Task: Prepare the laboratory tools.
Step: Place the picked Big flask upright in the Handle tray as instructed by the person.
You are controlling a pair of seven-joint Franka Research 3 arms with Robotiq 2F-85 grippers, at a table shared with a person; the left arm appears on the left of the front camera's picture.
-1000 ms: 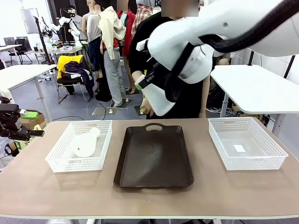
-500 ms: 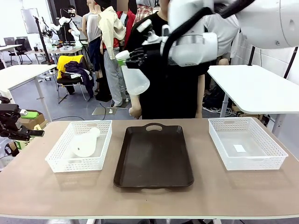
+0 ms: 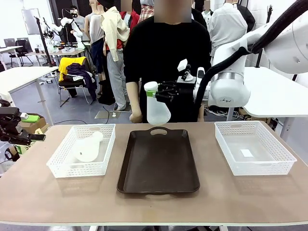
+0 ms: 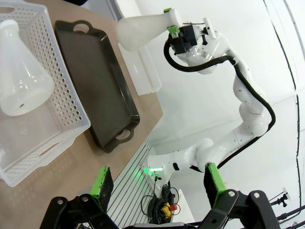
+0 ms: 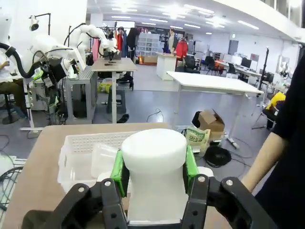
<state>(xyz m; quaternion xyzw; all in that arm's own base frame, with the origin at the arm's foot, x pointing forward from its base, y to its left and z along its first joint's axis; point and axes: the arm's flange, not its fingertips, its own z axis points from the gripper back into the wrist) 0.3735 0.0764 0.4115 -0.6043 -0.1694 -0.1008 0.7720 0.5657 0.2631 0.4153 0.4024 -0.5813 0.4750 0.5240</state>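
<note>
One translucent white flask (image 3: pixel 158 113) hangs upright just above the far end of the tray, held by its neck. My right gripper (image 3: pixel 152 91) is shut on that neck; in the right wrist view the green pads (image 5: pixel 118 172) press both sides of the flask's neck (image 5: pixel 153 162). The left wrist view shows the same flask (image 4: pixel 141 31) in the air. A second flask (image 3: pixel 89 147) lies on its side in the left basket (image 3: pixel 57 166), also seen as the flask (image 4: pixel 21 76) from the left wrist. My left gripper (image 4: pixel 157 186) stands open at the table's left edge (image 3: pixel 14 130), holding nothing.
A dark brown tray (image 3: pixel 159 163) lies in the middle of the table. A white mesh basket (image 3: pixel 255 166) stands at the right with a small label inside. A person stands at the far side, one hand (image 3: pixel 135 116) near the tray's handle.
My right arm has swung away from the camera and come down with the flask, from high on the left to upright over the tray's far end. The left arm has stayed still.
</note>
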